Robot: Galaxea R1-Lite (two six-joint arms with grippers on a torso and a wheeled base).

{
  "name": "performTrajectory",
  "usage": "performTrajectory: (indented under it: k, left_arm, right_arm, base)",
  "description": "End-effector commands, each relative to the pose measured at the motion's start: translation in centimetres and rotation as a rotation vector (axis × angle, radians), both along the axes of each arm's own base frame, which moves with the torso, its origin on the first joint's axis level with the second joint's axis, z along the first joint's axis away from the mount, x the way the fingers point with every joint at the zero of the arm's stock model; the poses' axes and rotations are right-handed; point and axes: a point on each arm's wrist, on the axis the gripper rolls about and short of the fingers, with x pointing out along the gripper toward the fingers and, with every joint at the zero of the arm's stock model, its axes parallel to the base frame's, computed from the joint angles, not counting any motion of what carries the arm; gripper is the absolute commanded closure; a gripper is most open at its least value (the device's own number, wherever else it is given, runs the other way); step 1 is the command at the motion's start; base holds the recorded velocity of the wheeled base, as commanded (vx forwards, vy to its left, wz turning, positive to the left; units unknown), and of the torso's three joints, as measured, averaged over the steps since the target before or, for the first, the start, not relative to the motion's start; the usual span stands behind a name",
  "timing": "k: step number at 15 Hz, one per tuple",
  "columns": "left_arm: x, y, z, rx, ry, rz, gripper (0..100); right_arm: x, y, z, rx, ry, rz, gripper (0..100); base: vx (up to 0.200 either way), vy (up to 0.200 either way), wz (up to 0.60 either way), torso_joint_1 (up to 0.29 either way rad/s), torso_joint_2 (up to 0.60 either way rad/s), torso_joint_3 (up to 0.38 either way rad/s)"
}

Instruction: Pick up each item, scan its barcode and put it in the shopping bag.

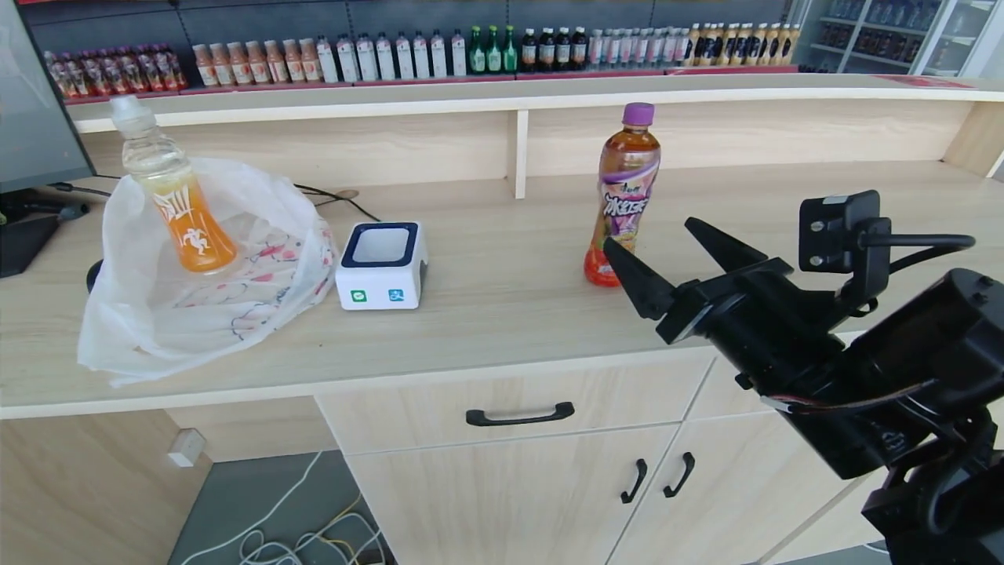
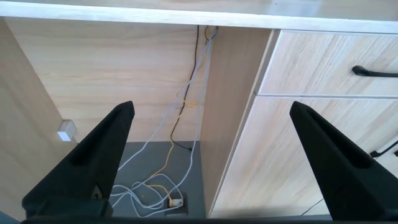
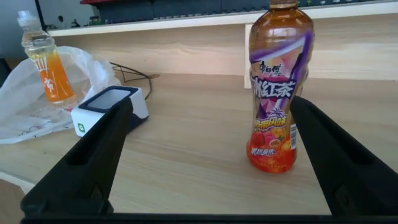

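Left gripper (image 2: 211,107) hanging wide open before the cabinet (image 2: 311,155) under the counter (image 1: 502,306), right gripper (image 1: 649,233) hovering with jaws parted just short of the upright tea bottle (image 1: 625,188), scanner (image 1: 382,267) sitting further left, orange drink bottle (image 1: 182,212) standing in the shopping bag (image 1: 149,322) beside it.

Pale wood counter (image 1: 510,302) over drawers (image 1: 408,412) — bottle-lined shelf (image 1: 471,78) behind, grey floor (image 1: 235,494) below.
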Motion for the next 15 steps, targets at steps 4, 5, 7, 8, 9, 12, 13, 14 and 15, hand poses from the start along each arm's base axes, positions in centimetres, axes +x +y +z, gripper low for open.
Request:
performTrajectory:
  k: [4,5,7,8,9,12,13,14,15]
  left_arm:
    - [0.0,0.0,0.0,0.004,-0.001,0.001,0]
    - [0.0,0.0,0.0,0.007,-0.001,0.001,0]
    - [0.0,0.0,0.0,0.012,-0.001,0.001,0]
    - [0.0,0.0,0.0,0.012,-0.001,-0.001,0]
    - [0.0,0.0,0.0,0.012,-0.001,0.001,0]
    - [0.0,0.0,0.0,0.012,-0.001,0.001,0]
    - [0.0,0.0,0.0,0.012,-0.001,-0.001,0]
    - [0.0,0.0,0.0,0.012,-0.001,0.001,0]
    - [0.0,0.0,0.0,0.011,-0.001,-0.001,0]
  right_arm:
    - [0.1,0.1,0.1,0.002,-0.007,-0.001,0]
    - [0.1,0.1,0.1,0.001,-0.005,-0.001,0]
    - [0.1,0.1,0.1,0.000,-0.006,-0.001,0]
    - [0.2,0.1,-0.1,-0.004,0.001,-0.003,0]
    - [0.3,0.2,-0.3,-0.006,0.006,-0.007,0]
    - [0.5,0.5,-1.2,0.010,0.056,-0.075,0]
    - [0.6,0.5,-1.5,0.003,0.064,-0.076,0]
    - [0.7,0.7,-2.0,-0.015,0.078,-0.077,0]
    - [0.8,0.8,-1.8,-0.008,0.070,-0.076,0]
  base:
    - [0.000,0.000,0.00,0.000,0.00,0.000]
    - [0.000,0.000,0.00,0.000,0.00,0.000]
    - [0.000,0.000,0.00,0.000,0.00,0.000]
    - [0.000,0.000,0.00,0.000,0.00,0.000]
    - [0.000,0.000,0.00,0.000,0.00,0.000]
    - [0.000,0.000,0.00,0.000,0.00,0.000]
    - [0.000,0.000,0.00,0.000,0.00,0.000]
    - [0.000,0.000,0.00,0.000,0.00,0.000]
    - [0.000,0.000,0.00,0.000,0.00,0.000]
